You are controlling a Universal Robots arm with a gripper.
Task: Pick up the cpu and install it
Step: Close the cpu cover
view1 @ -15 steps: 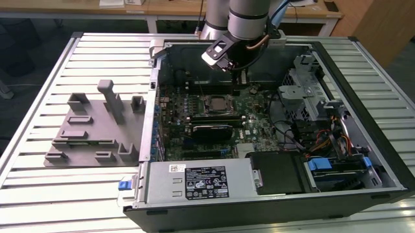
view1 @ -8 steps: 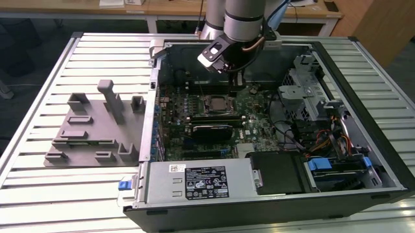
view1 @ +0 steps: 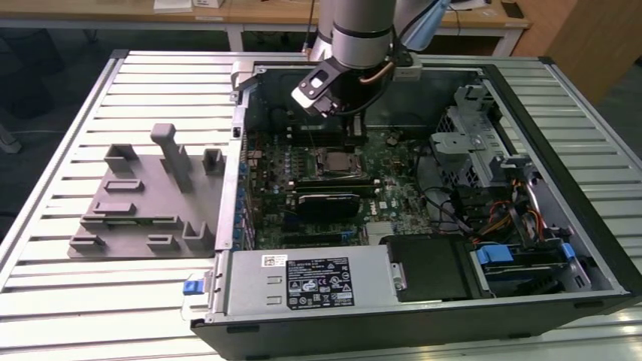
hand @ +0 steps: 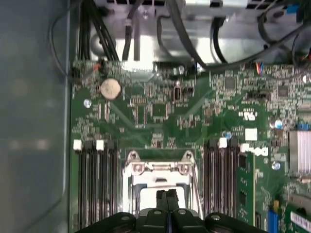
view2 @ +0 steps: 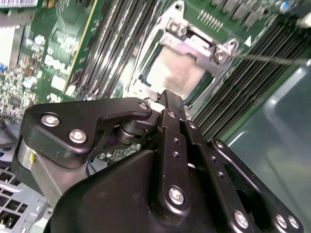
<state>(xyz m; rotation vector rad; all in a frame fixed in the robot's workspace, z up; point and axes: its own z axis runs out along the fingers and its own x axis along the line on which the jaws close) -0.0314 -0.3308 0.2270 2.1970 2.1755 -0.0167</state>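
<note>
A: Where's the arm [view1: 359,30] hanging rn?
B: It's reaching down into the open computer case [view1: 422,325], over the green mobo [hand: 160,111]. The gripper [hand: 167,195] is hovering right over the socket frame [hand: 160,168].

A: Fingers?
B: They're pressing together tip to tip in both wrist views. Closed, nothing btwn them.

A: And the cpu?
B: The cpu [view2: 176,73] is lying flat inside the socket, w/ its silver top showing thru the frame's window in the second wrist view. The frame is sitting down over its edges. The tips are hanging just above it, near one edge. Can't tell if they're touching it.

A: Lever?
B: A thin metal lever [view2: 272,59] is sticking out from a frame corner and crossing over the black memory slots [view2: 252,85]. In the first wrist view, slots are flanking the socket on both sides, and a coin battery [hand: 110,89] is sitting farther along the board.

A: Anything outside the case?
B: A grey tray [view1: 150,197] w/ upright blocks is resting on the slatted table [view1: 150,83], just beside the case on the exterior view's left. A boxy silver power supply [view1: 301,282] is sitting in the case's near end.
</note>
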